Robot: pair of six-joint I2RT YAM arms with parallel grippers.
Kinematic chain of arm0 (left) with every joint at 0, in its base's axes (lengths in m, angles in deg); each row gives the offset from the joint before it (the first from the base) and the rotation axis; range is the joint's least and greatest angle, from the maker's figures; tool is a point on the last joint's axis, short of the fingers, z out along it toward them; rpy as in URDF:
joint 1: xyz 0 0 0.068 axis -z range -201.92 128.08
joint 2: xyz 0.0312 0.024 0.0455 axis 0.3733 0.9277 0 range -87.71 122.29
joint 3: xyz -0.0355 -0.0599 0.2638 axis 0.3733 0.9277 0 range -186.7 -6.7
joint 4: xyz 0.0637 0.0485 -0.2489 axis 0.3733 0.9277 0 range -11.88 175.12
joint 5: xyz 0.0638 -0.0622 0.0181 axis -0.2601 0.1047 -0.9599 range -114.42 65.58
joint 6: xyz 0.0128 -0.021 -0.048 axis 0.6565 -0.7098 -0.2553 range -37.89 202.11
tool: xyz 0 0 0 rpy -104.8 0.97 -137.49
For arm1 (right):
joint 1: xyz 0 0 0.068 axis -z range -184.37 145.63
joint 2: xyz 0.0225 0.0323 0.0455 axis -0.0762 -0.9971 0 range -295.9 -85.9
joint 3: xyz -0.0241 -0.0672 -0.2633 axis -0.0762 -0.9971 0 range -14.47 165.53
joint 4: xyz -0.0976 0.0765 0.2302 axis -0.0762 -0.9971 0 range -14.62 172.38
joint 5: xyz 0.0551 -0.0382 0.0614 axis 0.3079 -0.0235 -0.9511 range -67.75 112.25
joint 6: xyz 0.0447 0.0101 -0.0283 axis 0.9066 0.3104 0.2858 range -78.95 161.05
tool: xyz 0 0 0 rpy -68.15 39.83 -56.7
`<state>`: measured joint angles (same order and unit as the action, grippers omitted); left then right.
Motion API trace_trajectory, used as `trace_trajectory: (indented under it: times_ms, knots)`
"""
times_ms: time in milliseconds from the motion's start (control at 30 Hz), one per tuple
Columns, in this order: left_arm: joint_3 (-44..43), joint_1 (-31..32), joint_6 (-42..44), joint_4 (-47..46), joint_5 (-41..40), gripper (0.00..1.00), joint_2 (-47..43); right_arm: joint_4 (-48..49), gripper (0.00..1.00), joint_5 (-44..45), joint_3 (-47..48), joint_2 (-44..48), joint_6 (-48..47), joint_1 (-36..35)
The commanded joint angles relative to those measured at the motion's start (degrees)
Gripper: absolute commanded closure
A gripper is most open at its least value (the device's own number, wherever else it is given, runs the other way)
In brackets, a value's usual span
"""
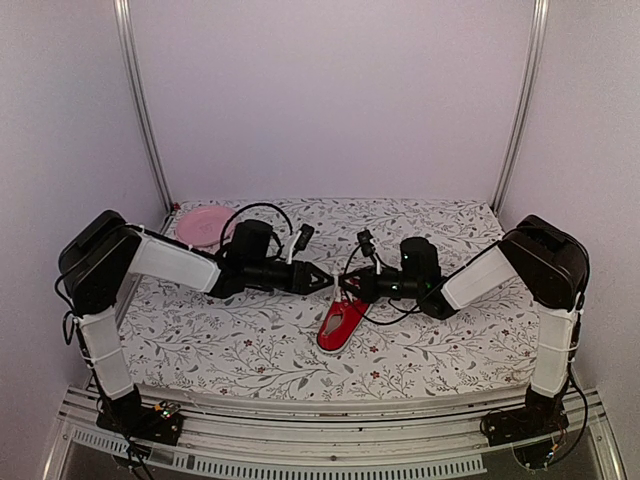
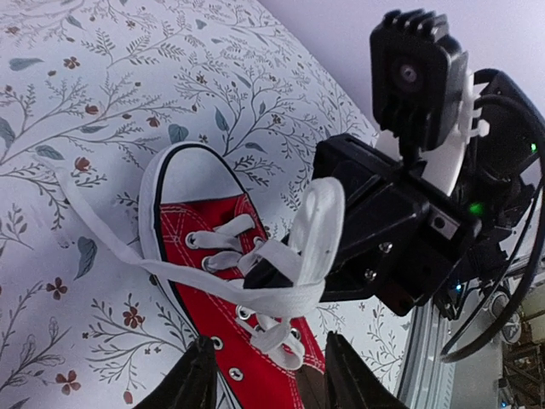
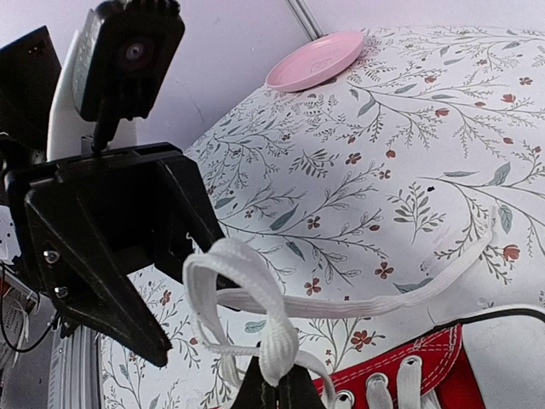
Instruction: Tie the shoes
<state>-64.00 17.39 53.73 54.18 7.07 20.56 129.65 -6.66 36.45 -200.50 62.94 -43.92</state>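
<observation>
Two pincers meet tip to tip low over the flowered tabletop [image 1: 230, 345]. The red shoe [image 1: 342, 325] rests on its sole directly beneath them.

The right pincer [image 3: 274, 388] is clenched on a loop of the white lace [image 2: 319, 221]. The loop stands up above the eyelets and curls back over that pincer's tips. From the grasp one flat strand runs out past the white toe cap and lies loose on the tabletop.

The left pincer [image 2: 271, 375] is released: its jaws stand apart with nothing gripped between them, and the laced front of the shoe shows in the gap. It faces the right pincer, and the loop is just ahead of its tips; whether it touches them I cannot tell.

A pink plate [image 1: 205, 224] sits well behind the left pincer, at the tabletop's far edge.
</observation>
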Motion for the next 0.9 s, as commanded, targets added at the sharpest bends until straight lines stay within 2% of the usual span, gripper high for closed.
trace_trajectory:
  times_ms: [0,367,867]
  knots:
    - [1.83,-1.37,-0.61,-3.06,1.14,0.6,-1.77,2.38,0.98,-1.67,-0.48,-0.62,0.88,0.43]
    - [1.39,-1.72,-1.49,-4.47,-1.56,0.78,1.57,2.52,0.98,-2.19,-0.56,-0.83,1.17,0.51]
    - [-2.26,-1.27,-2.55,-9.98,4.85,0.79,8.55,2.49,0.98,-2.02,-0.34,-1.06,1.34,0.52]
